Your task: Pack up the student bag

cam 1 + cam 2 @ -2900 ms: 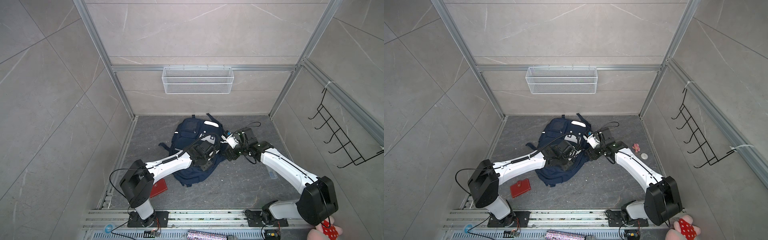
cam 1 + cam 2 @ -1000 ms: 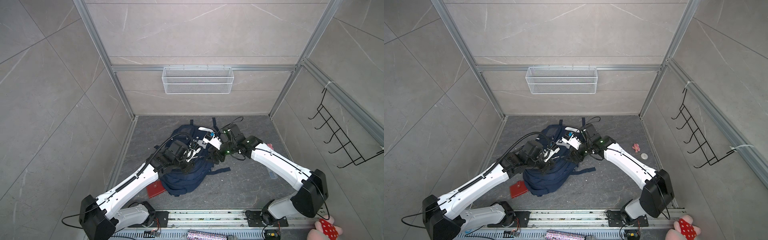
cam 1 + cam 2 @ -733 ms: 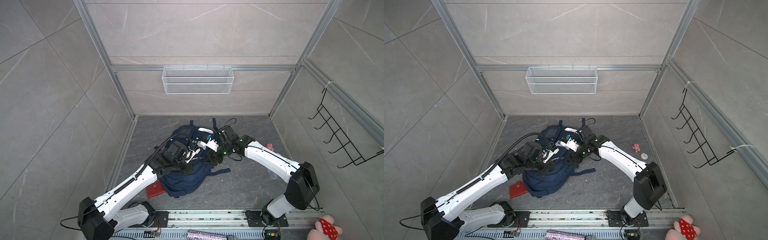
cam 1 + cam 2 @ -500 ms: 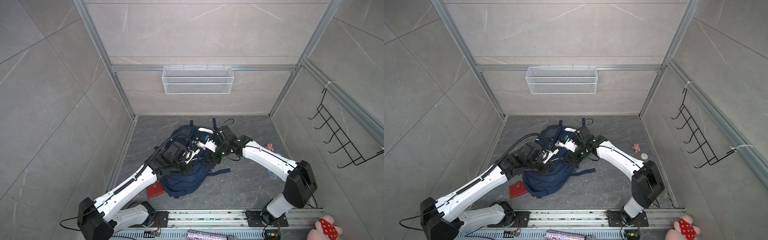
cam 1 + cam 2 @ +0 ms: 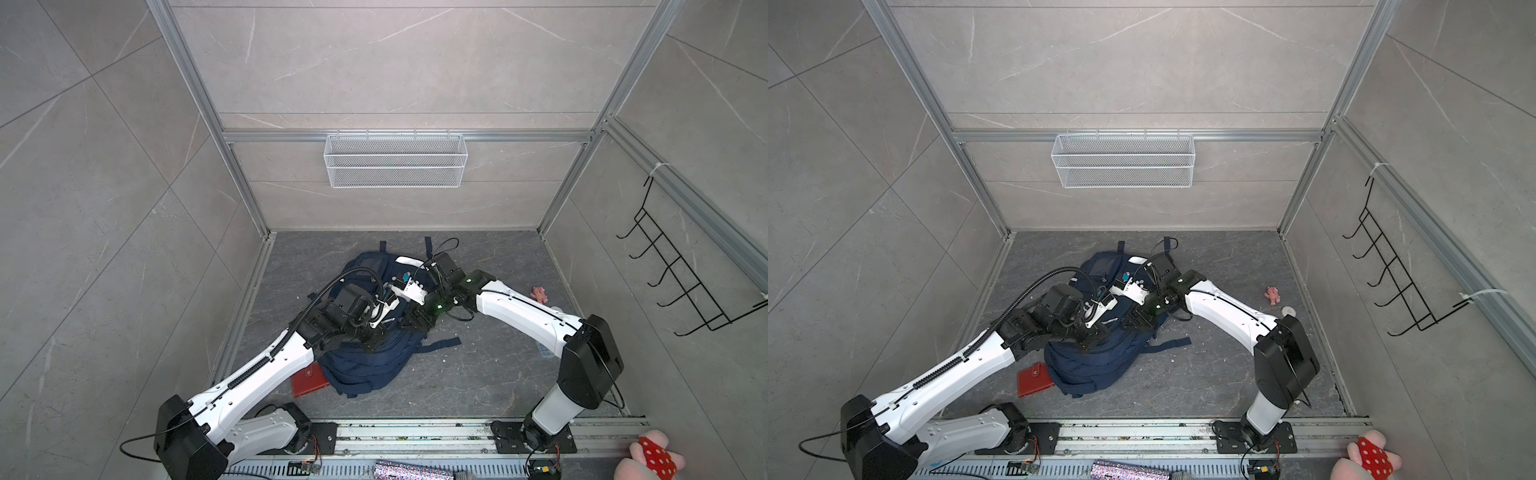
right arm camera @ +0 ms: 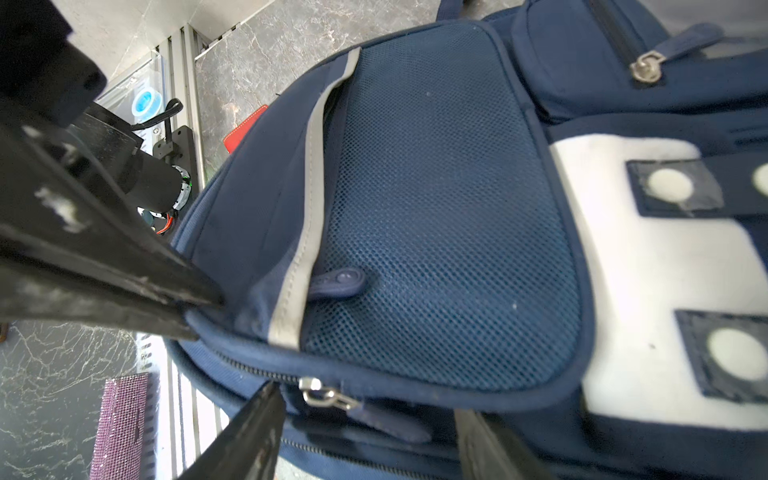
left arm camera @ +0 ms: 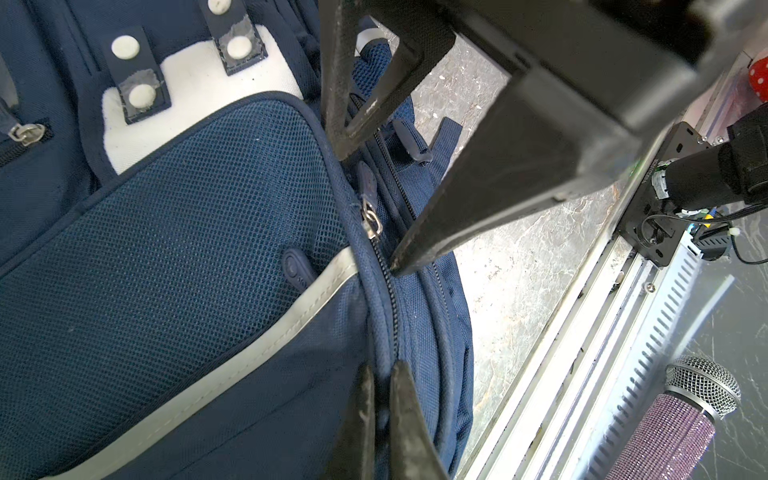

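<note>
The student bag lies flat mid-floor, with both arms over its upper half. A red wallet sits just beside it at 7 o'clock. A small pink toy lies well apart at 3 o'clock. On the far wall at 12 o'clock hangs a wire basket.

In both top views the arms' own bodies hide the fingertips. Only the wrist views show them:
- The left gripper is pinched together on the bag's piped seam.
- The right gripper has its jaws apart, 1 on each side of a metal zip pull.

All four views show a glittery purple microphone by the rail.
</note>
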You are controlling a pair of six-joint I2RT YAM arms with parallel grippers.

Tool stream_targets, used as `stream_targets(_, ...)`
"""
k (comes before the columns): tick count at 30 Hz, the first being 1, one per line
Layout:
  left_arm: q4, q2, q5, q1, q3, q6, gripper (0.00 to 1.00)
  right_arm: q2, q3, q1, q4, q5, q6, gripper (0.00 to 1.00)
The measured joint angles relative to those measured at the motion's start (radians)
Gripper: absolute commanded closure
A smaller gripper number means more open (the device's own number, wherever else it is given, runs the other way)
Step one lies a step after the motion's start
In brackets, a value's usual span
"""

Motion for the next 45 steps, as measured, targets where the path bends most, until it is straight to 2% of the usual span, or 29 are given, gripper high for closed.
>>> stream_targets(13,-0.019,0.000,0.023,0.011,-0.009,-0.008,1.00,0.029,0.029,0.029,-0.066,0.030,-0.074,0.80)
stream_targets(15,-0.017,0.000,0.027,0.014,-0.009,-0.008,1.00,0.029,0.035,0.031,-0.071,0.033,-0.085,0.79)
stream_targets(18,-0.016,0.000,0.038,0.019,-0.010,-0.008,1.00,0.029,0.039,0.032,-0.082,0.032,-0.094,0.59)
stream_targets(21,-0.014,0.000,0.043,0.019,-0.014,-0.008,1.00,0.028,0.039,0.037,-0.092,0.026,-0.096,0.59)
stream_targets(26,-0.012,0.000,0.046,0.020,-0.017,-0.009,1.00,0.029,0.040,0.037,-0.097,0.023,-0.095,0.71)
stream_targets(35,-0.015,0.000,0.048,0.026,-0.023,-0.010,1.00,0.041,0.047,0.041,-0.109,0.021,-0.102,1.00)
stream_targets(40,0.001,0.001,0.049,0.031,-0.025,-0.015,1.00,0.021,0.039,0.042,-0.106,0.056,-0.098,1.00)
stream_targets(45,0.092,0.004,0.066,0.029,-0.055,-0.052,1.00,-0.062,-0.036,0.040,-0.064,0.137,-0.059,1.00)
